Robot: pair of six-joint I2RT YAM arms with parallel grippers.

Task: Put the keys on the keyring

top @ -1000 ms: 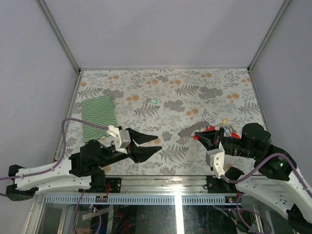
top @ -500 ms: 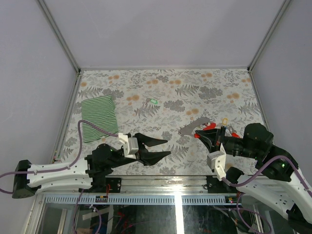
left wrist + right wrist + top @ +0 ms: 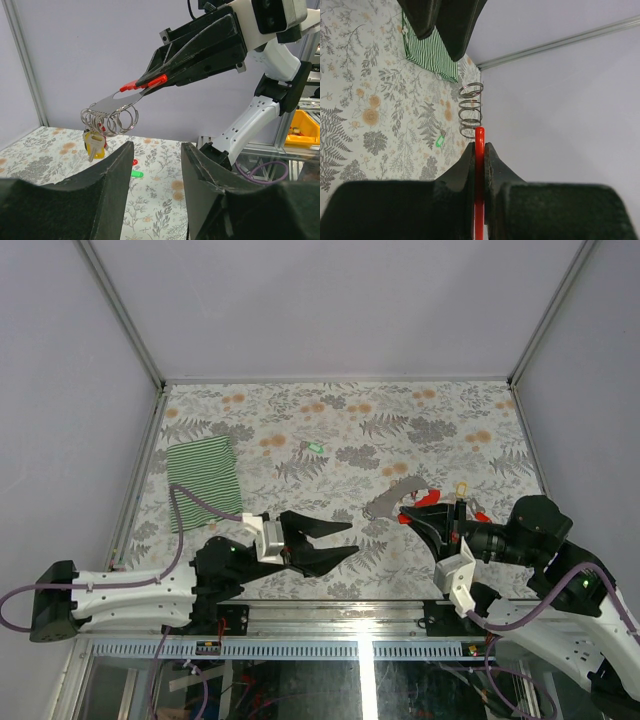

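1. One keyring (image 3: 395,500) hangs above the surface (image 3: 330,410), with wire rings (image 3: 470,110) at its grey end.
2. Two hands: the right hand (image 3: 404,515) is clamped on the keyring's red loop. The left hand (image 3: 352,539), left of the keyring, is spread apart and empty.
3. Four keys: a green key (image 3: 316,448) lies far-left of the keyring. A yellow key (image 3: 95,145) shows under its rings; hanging or lying, I cannot tell. A red key (image 3: 134,162) and a second green key (image 3: 136,174) lie beyond.
4. One striped cloth (image 3: 203,480), further left.
5. The surface is floral, the walls (image 3: 330,310) pale.
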